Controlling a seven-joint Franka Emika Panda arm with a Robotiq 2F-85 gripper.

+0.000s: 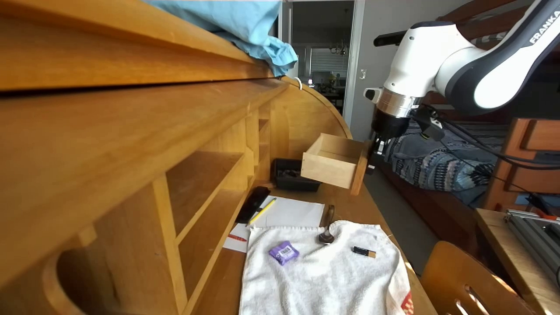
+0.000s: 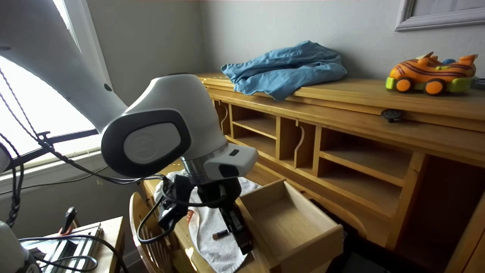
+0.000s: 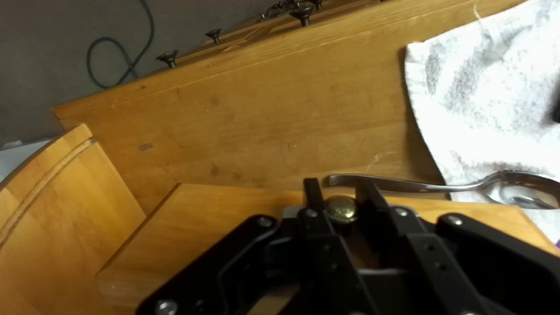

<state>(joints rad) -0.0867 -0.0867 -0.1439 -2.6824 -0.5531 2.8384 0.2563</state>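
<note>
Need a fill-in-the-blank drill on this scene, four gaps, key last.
The black two-fingered gripper holds an open-topped wooden drawer by its round brass-coloured ____.
The small crinkled packet on the white cloth towel is ____ in colour.
The shiny metal spoon has its ____ on that towel, its handle reaching past the edge.
The striped toy car atop the wooden desk is mainly coloured ____.
Missing words: knob; purple; bowl; orange.

both exterior views share the drawer (image 2: 284, 218) — in an exterior view, looking tight along the shelves (image 1: 203, 181); in an exterior view, facing them from close by the arm (image 2: 170, 110) — wrist cam peers down past the gripper (image 3: 339, 186)
</note>
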